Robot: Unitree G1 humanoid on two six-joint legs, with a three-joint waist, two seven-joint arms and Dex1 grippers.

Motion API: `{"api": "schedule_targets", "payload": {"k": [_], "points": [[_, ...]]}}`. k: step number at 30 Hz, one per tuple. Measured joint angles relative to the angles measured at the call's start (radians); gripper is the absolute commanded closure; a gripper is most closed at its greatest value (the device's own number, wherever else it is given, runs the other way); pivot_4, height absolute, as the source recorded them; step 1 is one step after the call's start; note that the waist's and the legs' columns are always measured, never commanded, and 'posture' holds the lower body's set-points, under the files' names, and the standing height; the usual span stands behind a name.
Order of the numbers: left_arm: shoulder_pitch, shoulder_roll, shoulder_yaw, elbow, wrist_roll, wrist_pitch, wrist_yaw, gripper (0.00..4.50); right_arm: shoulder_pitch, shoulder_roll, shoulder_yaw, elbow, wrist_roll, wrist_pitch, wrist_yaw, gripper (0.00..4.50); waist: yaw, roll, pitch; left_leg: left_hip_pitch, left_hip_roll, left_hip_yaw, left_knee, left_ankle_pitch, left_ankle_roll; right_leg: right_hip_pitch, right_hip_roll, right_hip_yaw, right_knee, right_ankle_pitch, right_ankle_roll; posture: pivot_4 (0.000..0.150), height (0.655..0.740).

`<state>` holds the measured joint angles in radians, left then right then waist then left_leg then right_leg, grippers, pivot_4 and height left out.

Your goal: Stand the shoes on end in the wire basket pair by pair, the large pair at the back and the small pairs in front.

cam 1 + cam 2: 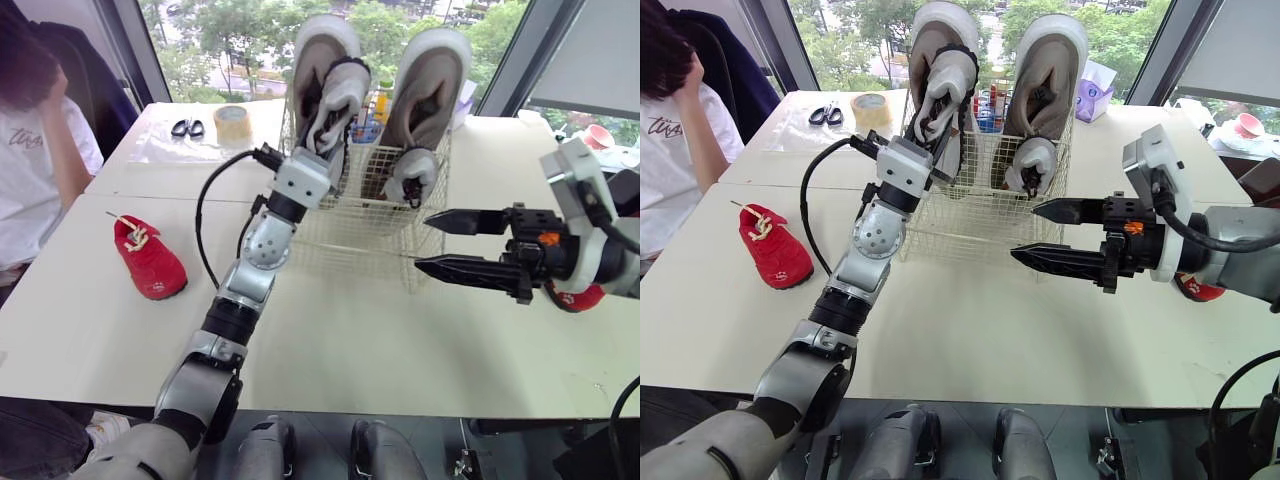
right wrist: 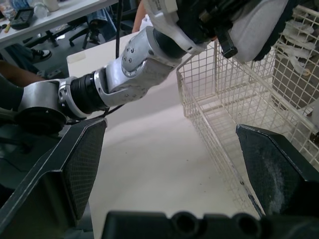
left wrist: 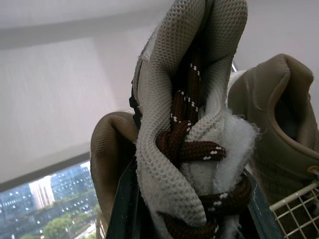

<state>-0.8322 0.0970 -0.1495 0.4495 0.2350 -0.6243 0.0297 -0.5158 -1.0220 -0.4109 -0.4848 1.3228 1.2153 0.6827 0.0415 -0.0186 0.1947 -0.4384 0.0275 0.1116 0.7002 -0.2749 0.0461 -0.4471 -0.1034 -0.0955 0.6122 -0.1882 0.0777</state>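
The white table carries the wire basket towards its back middle. The large pair of beige, white-soled shoes stands on end side by side along the basket's back, rising well above the rim. In front of the right-hand large shoe, a small grey shoe stands on end in the front right of the basket, its top just over the rim. The front left of the basket has nothing on its floor; above it, against the left-hand large shoe, the left gripper holds a second small grey shoe up clear of the rim, its fingers closed on the laced upper. The right gripper hangs just off the basket's right front corner, above the table, with its two fingers spread wide and nothing between them. One red shoe lies on its sole on the table's left side, well apart from the basket, with bare tabletop between them and along the whole near edge. Another red shoe is partly hidden behind the right arm. A tape roll and scissors lie at the far left, near a seated person.
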Motion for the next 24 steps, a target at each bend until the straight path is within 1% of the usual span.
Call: {"api": "schedule_targets", "payload": {"k": [5,7,12,14,16,17,20,22,24], "points": [[-0.006,-0.025,0.005,0.056,0.008,-0.016,0.02,4.14,0.011,0.0,0.0,-0.003,0.022,-0.028,-0.027,0.0,-0.001,0.0,-0.001,0.0,0.0,0.0,0.0,0.0,0.0,0.0,0.0,0.0,0.0,0.0,0.0,0.15,0.74],[0.002,-0.031,0.005,0.044,0.005,0.005,0.016,4.14,0.02,0.0,0.001,-0.003,0.023,-0.037,-0.027,0.0,-0.002,0.0,-0.001,0.0,0.0,0.0,0.0,0.0,0.0,0.0,0.0,0.0,0.0,0.0,0.0,0.15,0.74],[0.086,-0.041,0.006,0.009,-0.022,0.056,-0.015,4.14,0.025,0.0,0.019,-0.002,0.012,-0.072,-0.026,0.0,-0.004,0.001,-0.001,0.0,0.001,0.0,0.0,0.0,0.001,0.0,0.001,0.0,0.0,0.0,0.0,0.15,0.74],[0.091,-0.039,0.006,-0.002,-0.025,0.065,-0.025,4.14,0.025,0.0,0.038,-0.002,0.002,-0.081,-0.021,0.0,-0.003,0.001,-0.001,0.0,0.001,0.0,0.0,0.0,0.001,0.0,0.001,0.0,0.0,0.0,0.0,0.15,0.74],[0.098,-0.037,0.006,-0.019,-0.028,0.074,-0.034,3.13,0.025,0.0,0.053,-0.001,-0.006,-0.092,-0.016,0.0,-0.003,0.001,-0.001,0.0,0.001,0.0,0.0,0.0,0.001,0.0,0.001,0.0,0.0,0.0,0.0,0.15,0.74],[0.108,-0.036,0.007,-0.036,-0.034,0.079,-0.044,2.72,0.024,0.0,0.058,0.0,-0.01,-0.097,-0.015,0.0,-0.004,0.001,-0.001,0.0,0.001,0.0,0.0,-0.001,0.001,0.0,0.001,0.0,0.0,0.0,0.0,0.15,0.74],[0.148,-0.037,0.007,-0.086,-0.058,0.102,-0.072,1.08,0.023,0.0,0.078,0.006,-0.021,-0.112,-0.014,0.0,-0.003,0.001,-0.001,0.0,0.001,0.0,0.0,0.0,0.001,0.0,0.001,0.0,0.0,0.0,0.0,0.15,0.74],[0.171,-0.038,0.006,-0.121,-0.071,0.125,-0.091,0.15,0.023,0.0,0.088,0.01,-0.026,-0.116,-0.011,0.0,-0.001,0.001,-0.001,0.0,0.001,0.0,0.0,0.0,0.001,0.0,0.001,0.0,0.0,0.0,0.0,0.15,0.74],[0.183,-0.037,0.006,-0.163,-0.08,0.17,-0.113,0.06,0.022,0.001,0.097,0.011,-0.04,-0.127,-0.008,0.0,-0.001,0.001,-0.001,0.0,0.001,0.0,0.001,0.0,0.001,0.0,0.001,0.0,0.0,0.0,0.0,0.15,0.74]]}}
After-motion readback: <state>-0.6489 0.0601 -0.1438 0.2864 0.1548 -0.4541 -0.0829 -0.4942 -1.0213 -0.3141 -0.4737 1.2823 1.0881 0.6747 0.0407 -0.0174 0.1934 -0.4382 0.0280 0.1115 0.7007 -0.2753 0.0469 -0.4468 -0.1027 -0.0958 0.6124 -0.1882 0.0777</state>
